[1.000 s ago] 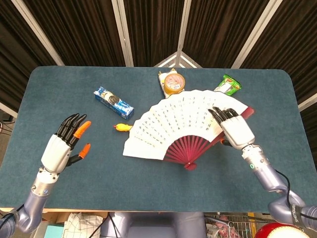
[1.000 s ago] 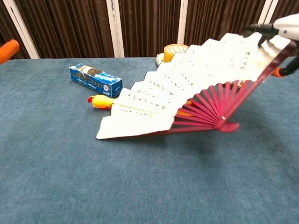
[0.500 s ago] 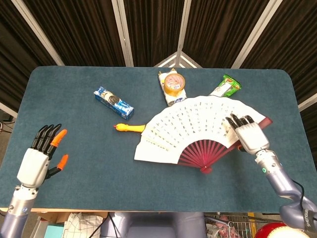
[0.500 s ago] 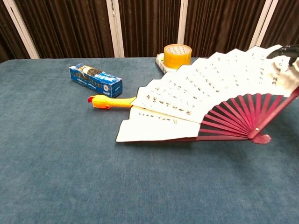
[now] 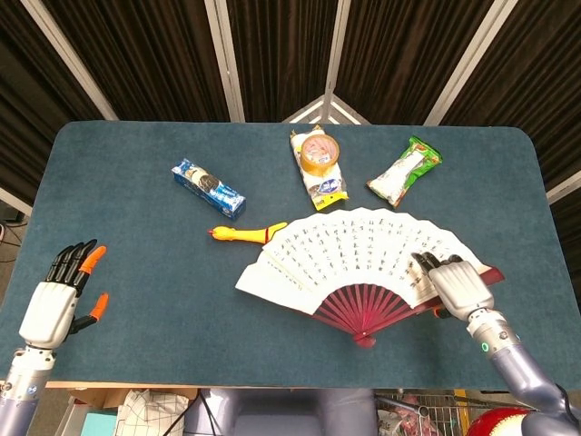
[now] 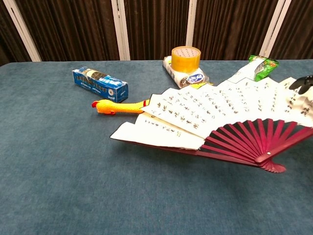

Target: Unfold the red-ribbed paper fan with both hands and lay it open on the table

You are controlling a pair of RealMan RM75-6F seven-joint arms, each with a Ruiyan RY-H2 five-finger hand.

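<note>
The red-ribbed paper fan [image 5: 354, 259] [image 6: 215, 115] is spread wide just above the blue table [image 5: 136, 254], white leaf with black writing, red ribs meeting at a pivot near the front edge. My right hand [image 5: 458, 289] grips the fan's right end, fingers lying over the paper beside the outer red rib; the chest view shows only its dark fingertips [image 6: 301, 82] at the right border. My left hand [image 5: 60, 304] hovers far off at the table's front left corner, fingers apart, holding nothing. The chest view does not show it.
A yellow rubber chicken [image 5: 243, 233] [image 6: 117, 106] lies behind the fan's left tip. Behind it lie a blue box [image 5: 209, 188] [image 6: 100, 84], a yellow tape roll [image 5: 320, 154] [image 6: 185, 58] on a white packet, and a green snack packet [image 5: 405, 170] [image 6: 261, 65].
My right hand has drawn the fan toward the table's front and lowered it nearly flat. The left hand has pulled back to the front left corner.
</note>
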